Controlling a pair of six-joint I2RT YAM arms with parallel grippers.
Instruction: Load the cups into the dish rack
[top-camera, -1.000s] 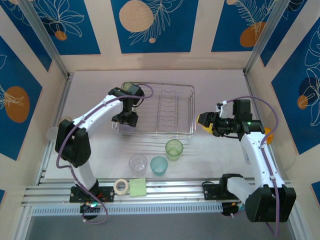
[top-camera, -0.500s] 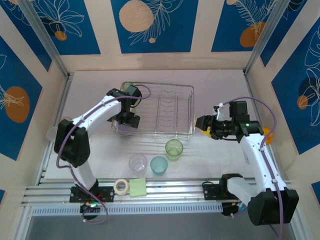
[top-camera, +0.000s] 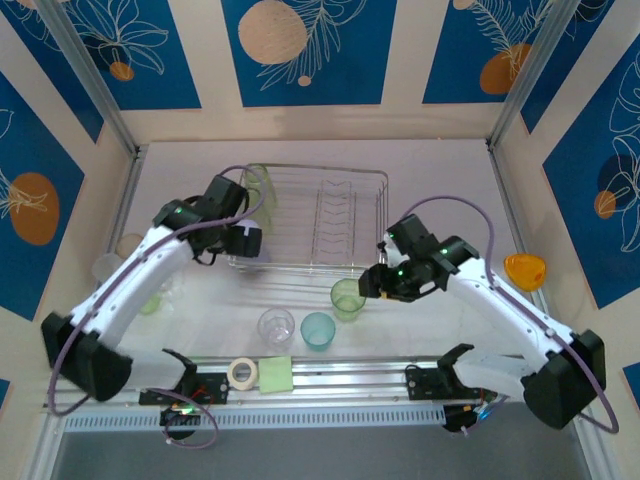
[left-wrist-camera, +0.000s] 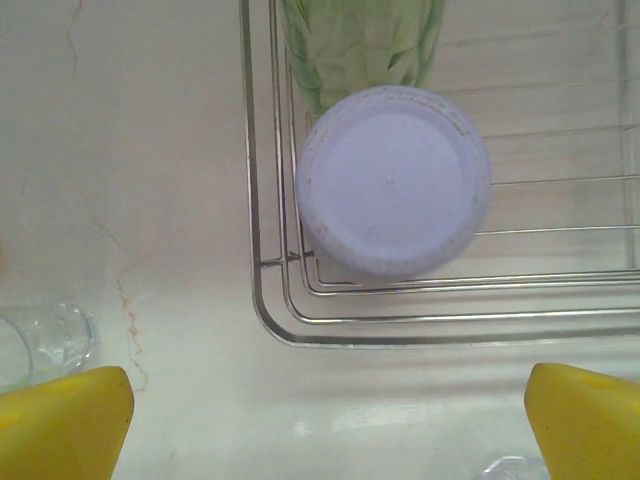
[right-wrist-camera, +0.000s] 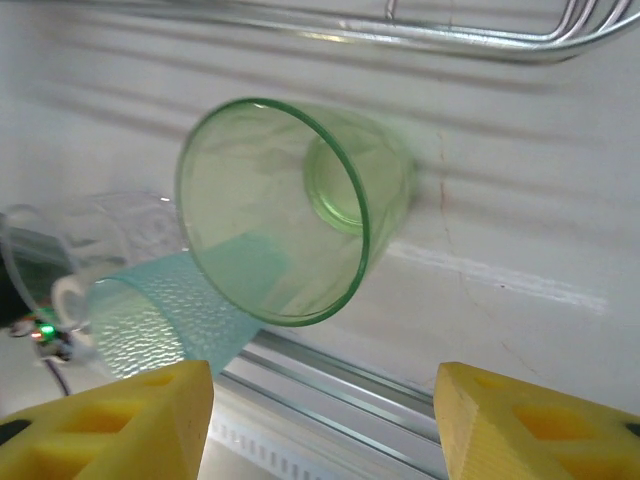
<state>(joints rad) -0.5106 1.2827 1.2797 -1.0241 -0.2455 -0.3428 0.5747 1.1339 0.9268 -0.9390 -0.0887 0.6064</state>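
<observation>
The dish rack (top-camera: 350, 222) stands at the table's middle back. In the left wrist view a lavender cup (left-wrist-camera: 392, 180) sits upside down in the rack's near left corner (left-wrist-camera: 262, 300), with a light green cup (left-wrist-camera: 360, 40) behind it. My left gripper (top-camera: 245, 241) hangs over that corner, open and empty (left-wrist-camera: 325, 425). A green cup (top-camera: 348, 297), a teal cup (top-camera: 317, 330) and a clear cup (top-camera: 276, 325) stand in front of the rack. My right gripper (top-camera: 372, 283) is open just right of the green cup (right-wrist-camera: 290, 210), which lies ahead of its fingers (right-wrist-camera: 325, 420).
A tape roll (top-camera: 241, 372) and a yellow-green pad (top-camera: 276, 375) lie by the front rail. An orange dome (top-camera: 525, 270) sits at the right wall. More cups (top-camera: 150, 300) stand at the left edge under my left arm. The teal cup (right-wrist-camera: 160, 315) is just in front of the green one.
My left gripper has opened and drawn back from the rack, leaving the lavender cup in it. My right arm has swung left and down to the green cup.
</observation>
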